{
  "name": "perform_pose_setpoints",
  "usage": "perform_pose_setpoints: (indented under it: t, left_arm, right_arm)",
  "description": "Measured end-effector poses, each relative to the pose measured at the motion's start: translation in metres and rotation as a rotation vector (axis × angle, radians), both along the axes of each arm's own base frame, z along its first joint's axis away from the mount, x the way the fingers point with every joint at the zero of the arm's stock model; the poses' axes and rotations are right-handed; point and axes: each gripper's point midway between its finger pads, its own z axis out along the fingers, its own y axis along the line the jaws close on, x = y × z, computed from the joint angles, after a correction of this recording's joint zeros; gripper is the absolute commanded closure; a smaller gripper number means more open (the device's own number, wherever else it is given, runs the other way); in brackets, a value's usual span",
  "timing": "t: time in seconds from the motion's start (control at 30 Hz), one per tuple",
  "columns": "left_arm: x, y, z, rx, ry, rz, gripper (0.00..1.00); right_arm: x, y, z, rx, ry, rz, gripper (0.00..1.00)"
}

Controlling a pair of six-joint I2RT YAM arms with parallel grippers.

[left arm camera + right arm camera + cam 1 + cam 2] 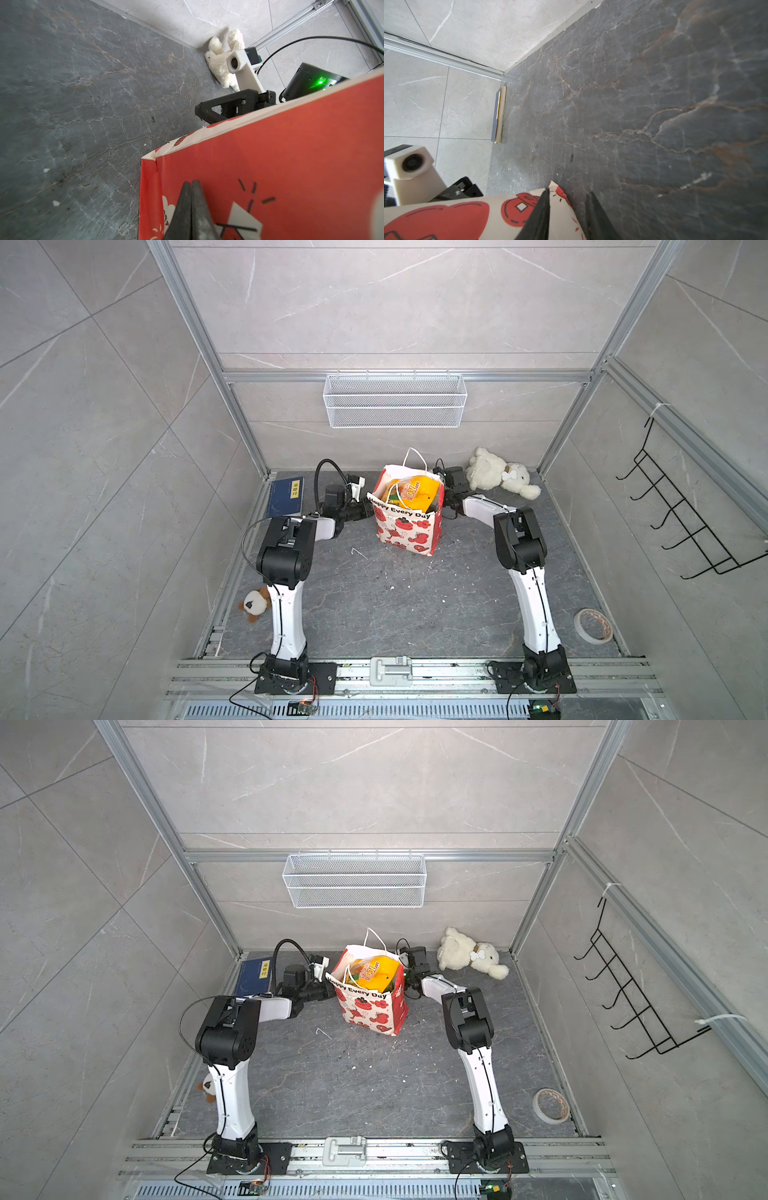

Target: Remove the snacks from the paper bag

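We flank the bag (pixel 405 526), with the snacks (pixel 419 489) inside.
The bag stands upright toward 12 o'clock on the table (pixel 395 605), mouth open, yellow-orange snacks showing at the top. Our left gripper (pixel 191 182) is at the bag's 9 o'clock, jaws pressed together over the red side panel with nothing seen between them. Our right gripper (pixel 568 191) is at its 3 o'clock, jaws part-way apart around a bag corner, not clamped on it.

Bright, even, soft-shadowed light; wide-angle edge bending; blurred wrist-view foregrounds.
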Motion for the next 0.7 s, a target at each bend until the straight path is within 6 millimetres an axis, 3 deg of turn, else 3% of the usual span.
perform_pose_setpoints:
  t: [0.13,0.4,0.57,0.7]
  left_arm:
    - [0.006,0.012,0.013,0.006,-0.031,0.033,1.00]
    - [0.033,0.060,0.020,0.080,-0.041,0.132,1.00]
    - [0.070,0.057,0.051,0.097,-0.130,0.120,1.00]
    - [0.090,0.050,0.049,0.094,-0.147,0.104,1.00]
  right_arm:
    - [0.002,-0.006,0.002,-0.024,-0.001,-0.033,0.65]
    - [0.010,-0.019,0.013,-0.058,-0.008,-0.088,0.63]
    - [0.015,-0.022,0.021,-0.065,-0.009,-0.104,0.63]
    - [0.020,-0.021,0.032,-0.058,-0.031,-0.105,0.63]
